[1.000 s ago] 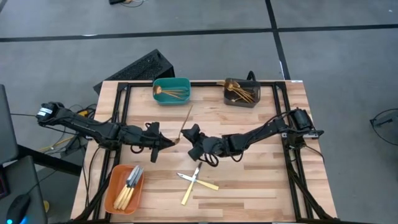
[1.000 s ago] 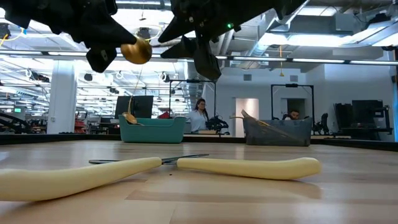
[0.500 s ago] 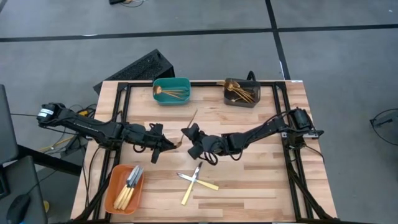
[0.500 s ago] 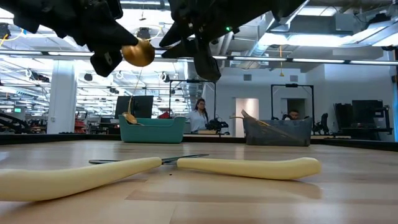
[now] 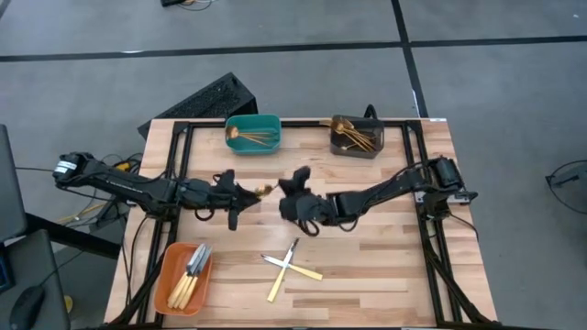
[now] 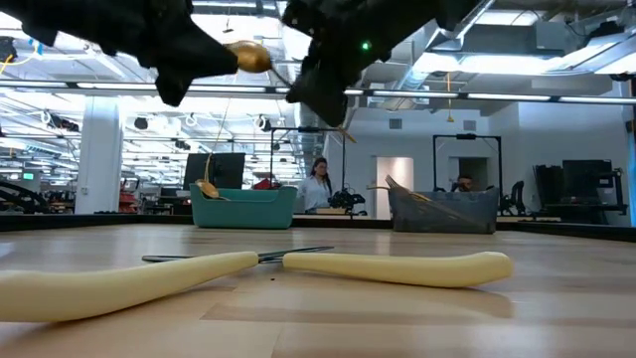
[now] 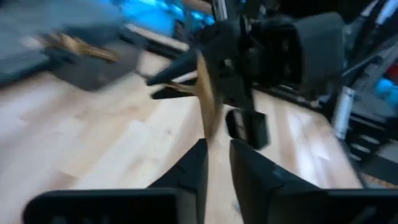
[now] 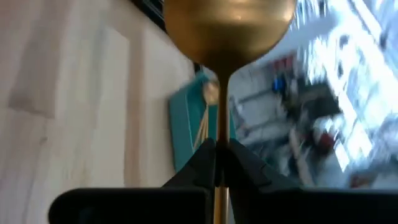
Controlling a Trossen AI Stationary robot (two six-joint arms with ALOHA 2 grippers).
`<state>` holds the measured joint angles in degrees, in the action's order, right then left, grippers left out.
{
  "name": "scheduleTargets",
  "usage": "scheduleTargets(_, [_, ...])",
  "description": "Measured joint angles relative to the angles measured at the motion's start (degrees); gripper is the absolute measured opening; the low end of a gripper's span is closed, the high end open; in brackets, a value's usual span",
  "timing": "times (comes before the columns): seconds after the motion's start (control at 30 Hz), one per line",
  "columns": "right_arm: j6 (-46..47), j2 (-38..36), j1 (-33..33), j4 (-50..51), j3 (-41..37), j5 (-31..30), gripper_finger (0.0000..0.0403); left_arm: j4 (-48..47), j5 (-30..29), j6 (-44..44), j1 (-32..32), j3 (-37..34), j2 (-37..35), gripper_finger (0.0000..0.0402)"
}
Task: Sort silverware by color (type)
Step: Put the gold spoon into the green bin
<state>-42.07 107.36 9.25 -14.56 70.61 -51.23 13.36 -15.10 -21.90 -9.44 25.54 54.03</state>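
Note:
A gold spoon [image 5: 265,190] hangs in the air over the middle of the table, between my two grippers. My right gripper [image 5: 286,188] is shut on its handle, and the bowl [image 8: 227,25] points toward my left gripper [image 5: 246,194]. The left fingers [image 7: 200,165] stand a little apart, with the spoon's bowl end [image 7: 207,106] just beyond their tips. Two knives [image 5: 292,264] with pale handles lie crossed on the table nearer the front edge. My right gripper pinches the spoon's handle just behind the bowl [image 8: 221,134] between its two fingers. The handle runs back along the fingers and its free end [image 6: 343,129] sticks out below the gripper. The spoon is lifted clear. My left gripper: I cannot tell whether its fingers touch the spoon.
At the far edge stand a teal bin [image 5: 253,134] with gold spoons and a dark grey bin [image 5: 358,136] with gold forks. An orange bin [image 5: 186,275] with knives sits at the near left. Black frame rails run along the table's sides.
My right gripper has shut on the spoon's handle. Both grippers have moved a little toward the far edge. The spoon, whose handle pointed to the far edge, has turned to lie between the two grippers, its bowl higher than before.

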Motion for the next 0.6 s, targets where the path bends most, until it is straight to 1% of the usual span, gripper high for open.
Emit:
scheduleTargets(0.07, [7.7,-1.8,-1.5,3.9,0.0,-0.5,0.0042,-1.0,-1.8,1.8,-0.1,0.0,-1.9,0.0069])
scheduleTargets(0.1, [11.4,-2.9,-2.6,6.1,0.0,0.5,0.0042,-1.6,-2.3,2.5,-0.2,0.0,-3.0,0.0078])
scheduleTargets(0.17, [17.8,-4.9,-4.9,8.8,0.0,4.8,0.0042,-3.9,-3.0,3.4,-0.2,0.0,-5.3,0.0095])
scheduleTargets(0.23, [21.6,-6.1,-7.8,8.7,0.0,10.5,0.0042,-6.0,-3.7,4.0,-0.1,0.0,-8.0,0.0108])
scheduleTargets(0.27, [22.3,-6.2,-9.5,7.4,0.0,14.0,0.0042,-8.0,-3.8,4.1,-0.1,0.0,-9.5,0.0114])
scheduleTargets(0.33, [22.9,-5.0,-13.0,0.8,0.2,23.4,0.0042,-11.4,-5.0,4.0,-0.3,0.0,-12.3,0.0121])
scheduleTargets(0.37, [22.9,-4.0,-14.8,-1.9,0.8,28.0,0.0042,-13.8,-6.3,4.0,-0.3,0.0,-13.9,0.0123])
scheduleTargets(0.4, [22.9,-2.7,-16.3,-3.3,1.8,31.3,0.0042,-16.0,-7.7,3.7,-0.4,0.0,-15.3,0.0124])
scheduleTargets(0.47, [22.5,1.5,-18.9,-4.0,6.2,33.6,0.0042,-19.8,-10.3,2.4,-1.1,0.0,-17.9,0.0125])
scheduleTargets(0.53, [21.4,5.7,-20.6,-0.6,11.2,34.5,0.0042,-24.6,-12.7,1.3,-2.0,0.0,-20.0,0.0125])
scheduleTargets(0.6, [18.7,10.4,-21.8,2.2,17.5,36.6,0.0042,-28.8,-15.6,-0.1,-2.6,0.0,-21.5,0.0125])
